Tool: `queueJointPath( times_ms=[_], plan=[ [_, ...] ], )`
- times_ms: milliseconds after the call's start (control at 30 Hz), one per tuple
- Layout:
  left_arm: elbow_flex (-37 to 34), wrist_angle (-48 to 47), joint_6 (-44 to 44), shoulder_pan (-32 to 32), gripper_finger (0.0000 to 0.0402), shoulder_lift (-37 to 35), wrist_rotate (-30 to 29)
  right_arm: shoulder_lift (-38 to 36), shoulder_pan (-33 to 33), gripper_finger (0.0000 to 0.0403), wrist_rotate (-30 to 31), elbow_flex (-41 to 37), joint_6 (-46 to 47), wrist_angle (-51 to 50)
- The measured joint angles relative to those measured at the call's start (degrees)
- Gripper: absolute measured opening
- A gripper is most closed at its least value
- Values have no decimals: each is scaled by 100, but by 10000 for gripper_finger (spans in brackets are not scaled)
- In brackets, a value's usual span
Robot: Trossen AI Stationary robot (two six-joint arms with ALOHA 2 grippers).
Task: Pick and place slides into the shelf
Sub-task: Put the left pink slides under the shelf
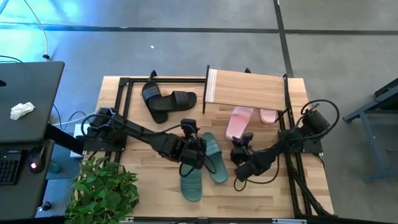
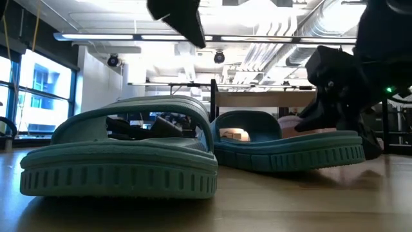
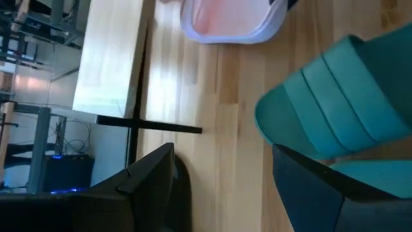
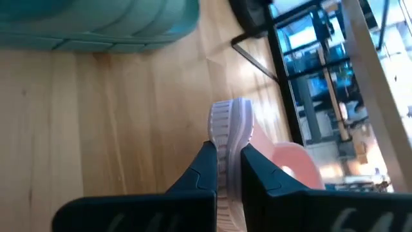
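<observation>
Over the table, high view: shelf [image 1: 249,87] top is seen bare. Pink slides [image 1: 239,119] are seen at the shelf's near edge, partly under the plank, one further in than the other. Black slides [image 1: 168,99] are noted left of the shelf, untouched. Teal slides [image 1: 208,163] are found mid-table [image 1: 273,193], well short of the shelf. Est. progress: approx. one pair of three dealt with, and that pair not yet fully tucked in; black + teal are left.

Left gripper [image 1: 198,154] is placed well above the teal pair. Right gripper [image 1: 244,144] is placed at the heel end of the nearer pink slide.

Low view: the teal slides [image 2: 119,154] are seen flat on the wood, soles down, w/ dark arm parts above and to the right. No grip can be read from this view.

L wrist view: left gripper [image 3: 222,167] fingers are spread, w/ bare wood between them, so nothing is grasped. One teal slide [image 3: 341,96] is found well below the fingers; a pink slide [image 3: 225,22] and the shelf plank [image 3: 109,58] are seen beyond.

R wrist view: right gripper [image 4: 225,154] is clenched on the ribbed edge of a pink slide [image 4: 230,125], held edge-on. A teal slide [image 4: 96,22] is seen well apart.
</observation>
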Motion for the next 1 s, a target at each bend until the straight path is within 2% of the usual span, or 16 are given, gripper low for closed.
queueJointPath(
  times_ms=[267,467,567,767,1000],
  plan=[
    [13,115,0,29,244,169,315,0,-412,5,-406,21,-709,-77],
    [9,260,296,27,243,461,873,2,-624,5,-738,20,-851,-175],
    [9,698,848,27,243,766,924,-2,-610,5,-753,20,-835,-150],
    [9,2258,2387,28,243,1428,934,-61,-407,5,-749,18,-665,-136],
    [3,3468,3839,28,243,1823,574,-243,-10,5,-653,18,-179,-327]
  ],
)
